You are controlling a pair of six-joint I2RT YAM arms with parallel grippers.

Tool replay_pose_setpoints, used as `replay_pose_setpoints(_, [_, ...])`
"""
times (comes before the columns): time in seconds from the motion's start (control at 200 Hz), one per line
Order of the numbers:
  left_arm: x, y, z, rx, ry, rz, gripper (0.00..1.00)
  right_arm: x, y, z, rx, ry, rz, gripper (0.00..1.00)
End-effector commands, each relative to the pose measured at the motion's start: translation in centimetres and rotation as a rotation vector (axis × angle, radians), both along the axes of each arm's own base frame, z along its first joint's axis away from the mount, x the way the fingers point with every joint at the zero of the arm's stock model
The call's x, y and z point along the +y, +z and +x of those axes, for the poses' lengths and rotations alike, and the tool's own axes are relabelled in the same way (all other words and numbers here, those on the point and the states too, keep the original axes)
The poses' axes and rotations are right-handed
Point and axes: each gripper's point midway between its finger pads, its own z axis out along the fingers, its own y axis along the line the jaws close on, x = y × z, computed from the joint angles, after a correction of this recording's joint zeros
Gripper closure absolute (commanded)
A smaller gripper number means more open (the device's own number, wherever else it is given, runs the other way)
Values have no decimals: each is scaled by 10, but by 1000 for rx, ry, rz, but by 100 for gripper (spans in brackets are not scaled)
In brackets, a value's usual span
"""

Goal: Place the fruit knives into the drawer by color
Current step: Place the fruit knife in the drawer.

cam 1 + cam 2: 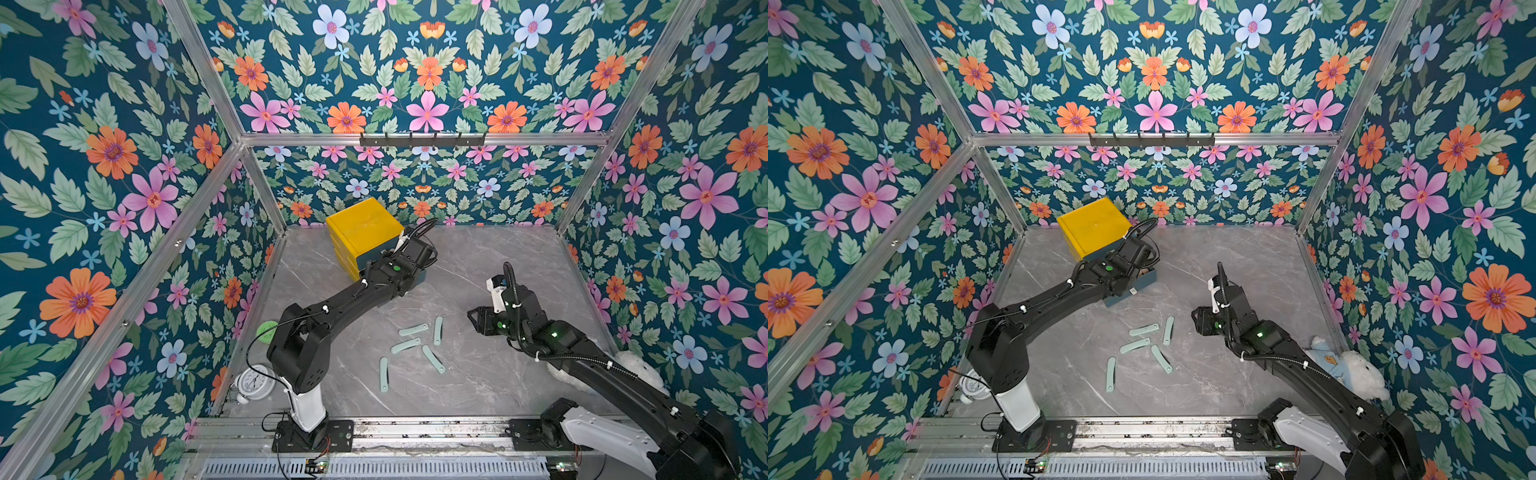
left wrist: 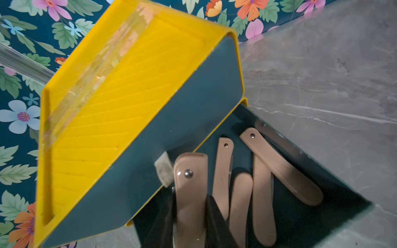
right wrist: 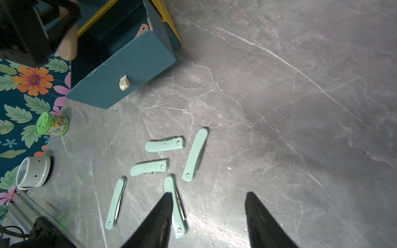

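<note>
Though open, drawer (image 2: 335,182) w/ 4 loose pink knives (image 2: 262,193)

Teal floral wallpaper (image 1: 428,83) covers the walls on three sides, framed by aluminium bars (image 1: 291,139). A black hook rail (image 1: 422,141) hangs at twelve o'clock above the grey marbled floor (image 1: 478,249).

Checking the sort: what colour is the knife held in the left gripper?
Salmon-pink; the knife shows best in the left wrist view.

Gripped pink knife (image 2: 190,193) cut off at frame edge.
</note>
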Motion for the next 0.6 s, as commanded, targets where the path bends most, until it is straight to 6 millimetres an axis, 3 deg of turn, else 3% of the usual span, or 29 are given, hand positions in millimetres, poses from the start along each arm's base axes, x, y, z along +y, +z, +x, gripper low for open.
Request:
replay_pose_setpoints(0.0, [-4,-11,2,33,-18,-2,69,4,7,1,-16,4,27,43])
replay_pose_setpoints(0.125, [-9,-21,-1,61,-28,-31,56,10,13,3,-28,25,55,42])
replay_pose_setpoints(0.24, [-12,-13,-3,50,-29,-81,38,23,21,4,-35,74,107,41])
replay_pose_setpoints(0.315, [-18,8,-5,27,-55,-161,28,31,28,5,-49,100,149,41])
replay_pose_setpoints(0.455, [-32,76,-6,-58,-141,-363,10,47,32,10,-38,136,217,40])
replay_pose_setpoints(0.53, [-26,103,2,-81,-167,-473,6,57,29,14,-13,146,247,40])
replay_pose_setpoints(0.595, [-15,115,16,-82,-168,-551,4,65,26,18,8,154,275,41])
